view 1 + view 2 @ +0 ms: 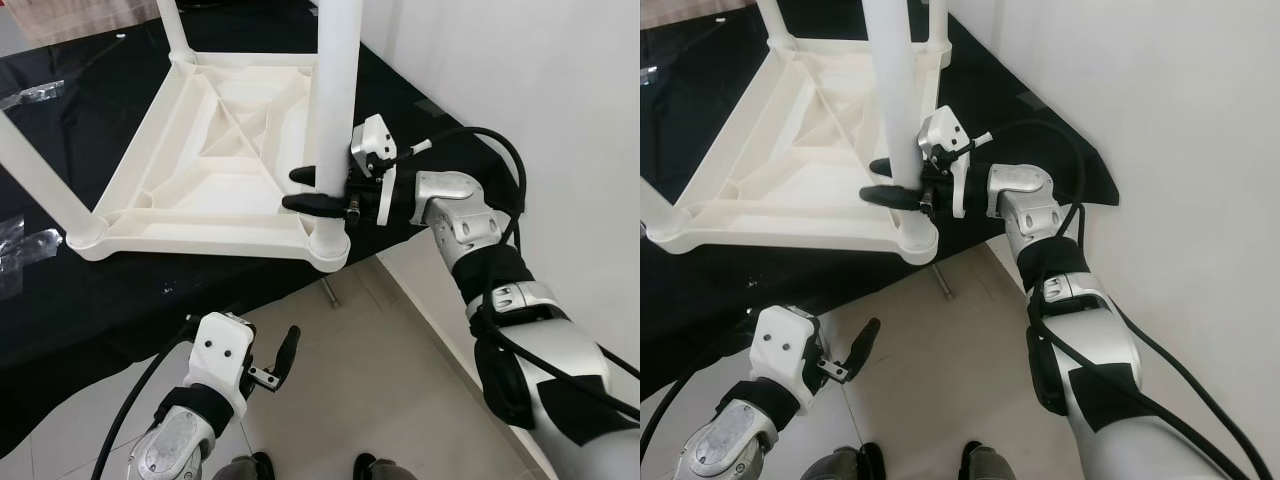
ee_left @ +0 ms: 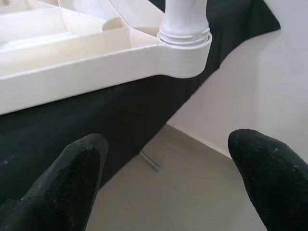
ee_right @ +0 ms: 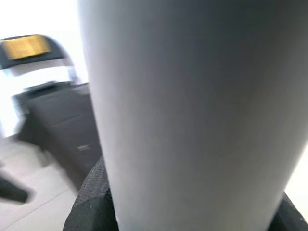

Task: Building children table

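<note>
Low, spread left hand (image 1: 283,357) idles; right hand (image 1: 318,189) clasps upright table leg (image 1: 335,100).

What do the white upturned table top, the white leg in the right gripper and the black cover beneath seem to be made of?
White upturned table top: likely moulded plastic, matte, with cast ribs. White round leg, held by the right gripper: smooth, seemingly plastic tube. Black cover: probably thin sheet or cloth, slightly glossy, draped over the edge.
</note>
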`<state>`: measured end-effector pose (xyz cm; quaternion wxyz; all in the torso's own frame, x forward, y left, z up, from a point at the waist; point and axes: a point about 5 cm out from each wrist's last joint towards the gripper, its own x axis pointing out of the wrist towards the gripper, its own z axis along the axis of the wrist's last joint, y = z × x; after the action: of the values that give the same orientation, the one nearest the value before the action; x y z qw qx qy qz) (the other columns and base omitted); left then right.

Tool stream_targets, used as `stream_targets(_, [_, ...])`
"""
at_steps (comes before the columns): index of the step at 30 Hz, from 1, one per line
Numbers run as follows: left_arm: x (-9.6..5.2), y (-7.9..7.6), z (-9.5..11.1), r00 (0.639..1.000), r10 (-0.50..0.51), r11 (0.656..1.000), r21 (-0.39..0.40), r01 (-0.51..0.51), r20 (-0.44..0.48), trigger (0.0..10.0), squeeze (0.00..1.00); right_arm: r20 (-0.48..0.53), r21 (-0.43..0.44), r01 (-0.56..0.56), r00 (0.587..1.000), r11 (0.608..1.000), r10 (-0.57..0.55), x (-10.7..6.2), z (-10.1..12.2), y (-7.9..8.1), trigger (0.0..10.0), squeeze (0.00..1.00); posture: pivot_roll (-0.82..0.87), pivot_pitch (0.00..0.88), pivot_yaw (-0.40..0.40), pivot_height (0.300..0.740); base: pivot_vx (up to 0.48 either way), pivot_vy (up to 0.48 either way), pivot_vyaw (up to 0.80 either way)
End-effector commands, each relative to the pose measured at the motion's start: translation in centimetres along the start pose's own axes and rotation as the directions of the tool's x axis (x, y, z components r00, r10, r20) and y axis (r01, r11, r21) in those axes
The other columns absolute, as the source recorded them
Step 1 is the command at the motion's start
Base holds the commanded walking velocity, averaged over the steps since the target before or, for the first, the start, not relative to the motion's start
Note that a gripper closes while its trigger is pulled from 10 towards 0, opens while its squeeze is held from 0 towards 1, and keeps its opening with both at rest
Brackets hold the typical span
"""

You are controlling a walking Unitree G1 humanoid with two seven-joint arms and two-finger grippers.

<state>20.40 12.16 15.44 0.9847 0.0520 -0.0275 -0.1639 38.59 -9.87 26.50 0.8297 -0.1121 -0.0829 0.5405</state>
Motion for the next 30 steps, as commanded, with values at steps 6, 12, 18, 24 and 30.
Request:
stream_targets(6, [0.3, 0.6, -1.0, 0.999, 0.007, 1.000, 0.007, -0.007, -0.043, 10.0, 0.00, -0.221, -0.016, 0.653, 0.736, 0.757, -0.640, -2.1, -5.2, 4.5, 0.0, 0.00, 0.06, 0.230, -0.033, 0.740, 0.000, 0.000, 0.00])
stream_targets(12, [1.0, 0.9, -1.2, 0.999, 0.013, 1.000, 0.023, -0.012, -0.039, 10.0, 0.00, -0.218, 0.002, 0.731, 0.667, 0.683, -0.713, -0.4, -5.4, 7.8, 0.0, 0.00, 0.05, 0.198, -0.021, 0.740, 0.000, 0.000, 0.00])
stream_targets(18, [1.6, 1.2, -1.5, 0.999, 0.031, 0.999, 0.029, -0.030, -0.037, 10.0, 0.00, -0.156, -0.007, 0.665, 0.737, 0.747, -0.657, 2.1, -4.4, 6.8, 10.0, 0.00, 0.05, 0.178, -0.038, 0.740, 0.000, 0.000, 0.00])
stream_targets(24, [1.7, 1.2, -1.4, 0.999, 0.026, 0.999, 0.028, -0.025, -0.034, 10.0, 0.00, -0.059, 0.061, 0.554, 0.832, 0.830, -0.551, 1.7, -2.5, 5.8, 10.0, 1.00, 0.05, 0.186, -0.034, 0.740, 0.000, 0.000, 0.00])
stream_targets(30, [1.4, 0.7, -1.1, 0.999, 0.018, 1.000, 0.021, -0.018, -0.028, 10.0, 0.00, 0.002, 0.046, 0.310, 0.951, 0.950, -0.310, -0.3, -1.2, 4.1, 10.0, 1.00, 0.05, 0.217, -0.039, 0.740, 0.000, 0.000, 0.00])
